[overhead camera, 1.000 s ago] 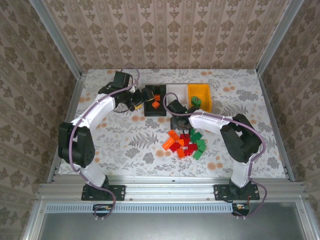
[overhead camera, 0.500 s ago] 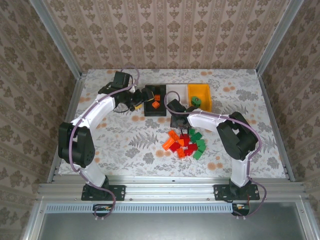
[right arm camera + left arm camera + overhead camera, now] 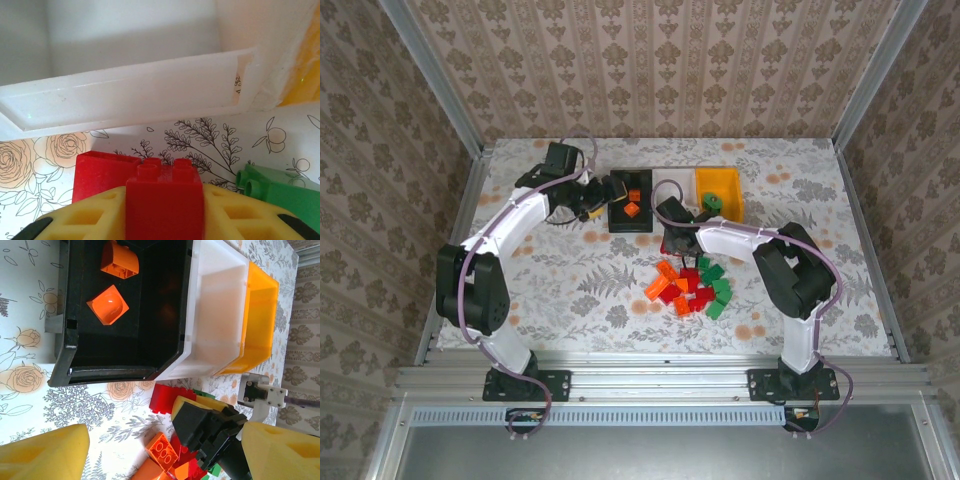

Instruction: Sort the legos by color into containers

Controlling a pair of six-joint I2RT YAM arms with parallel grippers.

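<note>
Okay, my right gripper (image 3: 162, 220) clamps a red brick (image 3: 165, 192) just short of the white bin (image 3: 125, 95); left gripper (image 3: 162, 455) spread open nearby.

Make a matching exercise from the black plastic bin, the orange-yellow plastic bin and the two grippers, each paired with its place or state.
Things:
1. black plastic bin
2. orange-yellow plastic bin
3. left gripper
4. right gripper

Places or states:
A. shut on a small red plastic brick
B. right end of the bin row, seen from the top camera
C. open, holding nothing
D. contains two orange plastic bricks

Pairs: 1-D, 2-B, 3-C, 4-A
</note>
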